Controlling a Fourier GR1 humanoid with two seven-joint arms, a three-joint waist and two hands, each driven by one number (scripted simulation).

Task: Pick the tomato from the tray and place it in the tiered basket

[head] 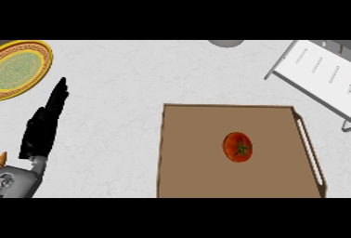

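Observation:
A red tomato (237, 147) with a green stem lies a little right of the middle of the brown tray (193, 158), which fills the lower centre and right of the head view. The white tiered basket (316, 74) stands at the upper right, partly cut off by the edge. My left hand (45, 122) rests at the left on the counter side, fingers straight and pointing up, well apart from the tray. My right hand does not show.
A plate (23, 68) with a yellow rim and green centre sits at the upper left. A grey round object (226, 42) peeks in at the top edge. Light marbled counter lies between the plate and the tray.

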